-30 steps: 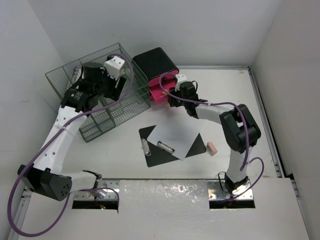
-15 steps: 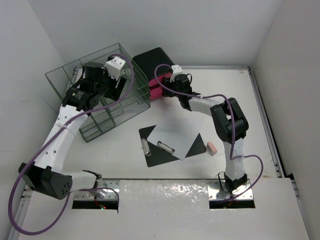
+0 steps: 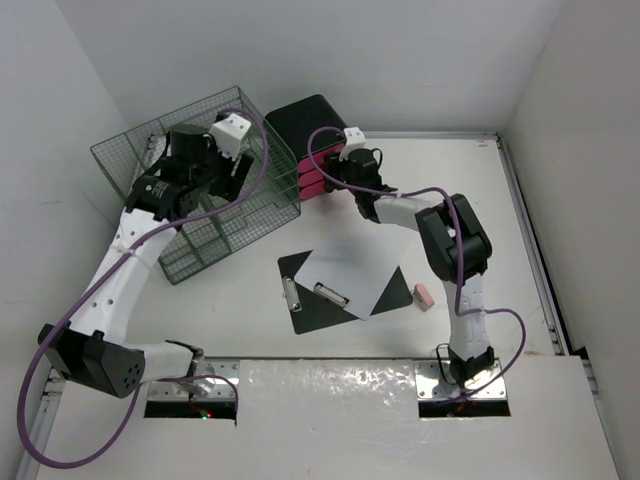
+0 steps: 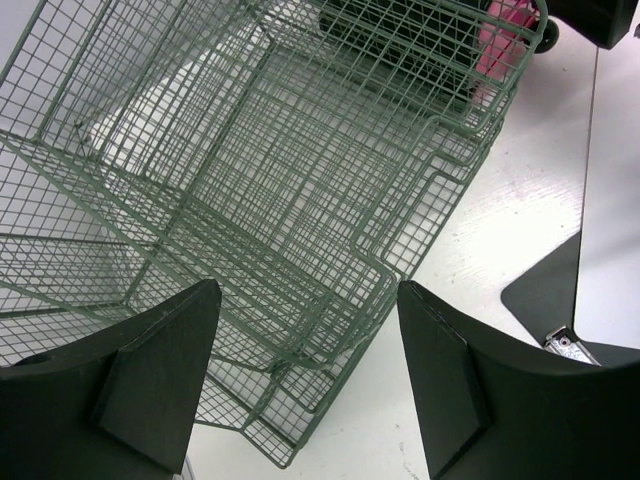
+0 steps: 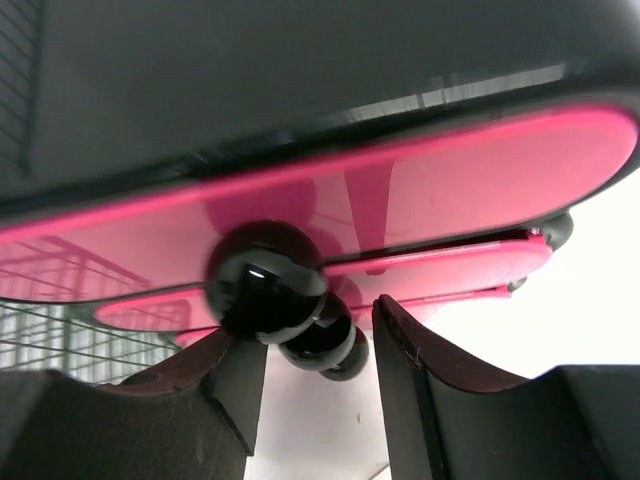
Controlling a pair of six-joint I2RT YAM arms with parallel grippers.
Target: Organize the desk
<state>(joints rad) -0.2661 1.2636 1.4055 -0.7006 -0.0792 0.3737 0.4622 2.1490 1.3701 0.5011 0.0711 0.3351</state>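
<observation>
Right end effector [image 5: 312,330] parted at drawer knob [image 5: 265,282], desk [image 5: 585,300] just below.

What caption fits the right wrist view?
Right gripper with open fingers facing glossy black round knobs on stacked pink plastic drawers of a black box.

Wire rack [image 3: 205,245] stands at the far left of the desk [image 3: 480,200]. Drawer box [image 3: 310,125] sits just beside it, on its right. Clipboard [image 3: 310,315] lies at near centre, sheet of paper [image 3: 355,270] on it. Small block [image 3: 424,296] lies just right of the clipboard.
</observation>
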